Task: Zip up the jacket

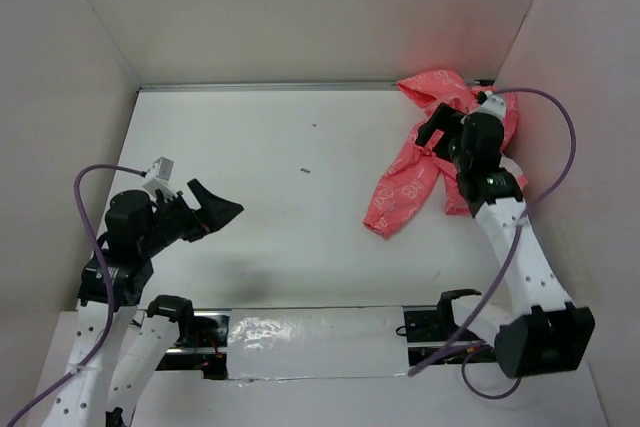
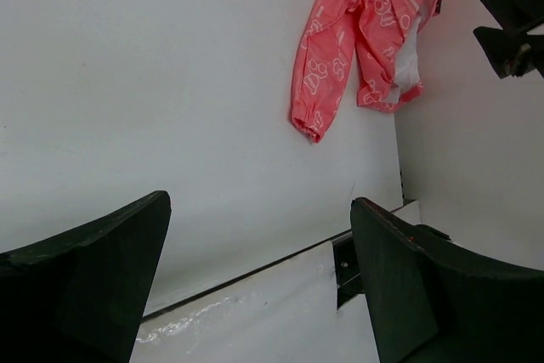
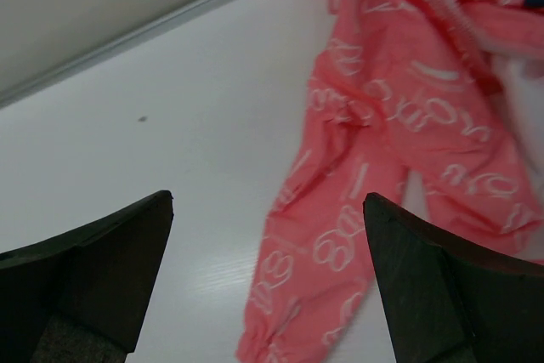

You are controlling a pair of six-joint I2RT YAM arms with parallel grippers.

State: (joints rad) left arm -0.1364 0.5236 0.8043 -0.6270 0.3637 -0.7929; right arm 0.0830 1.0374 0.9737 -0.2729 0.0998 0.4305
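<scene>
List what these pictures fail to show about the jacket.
- Zipper, top view: the right arm covers the front of the jacket.
- Upper part of the jacket, left wrist view: cut off by the top edge.
- Zipper state, right wrist view: fabric blurred and cut off at the right edge.

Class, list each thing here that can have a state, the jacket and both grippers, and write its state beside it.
jacket: crumpled in the far right corner, one sleeve stretched out, pale lining showing, so the front looks open.
left gripper: open, empty, well apart from the jacket.
right gripper: open, empty, above the jacket's sleeve.
</scene>
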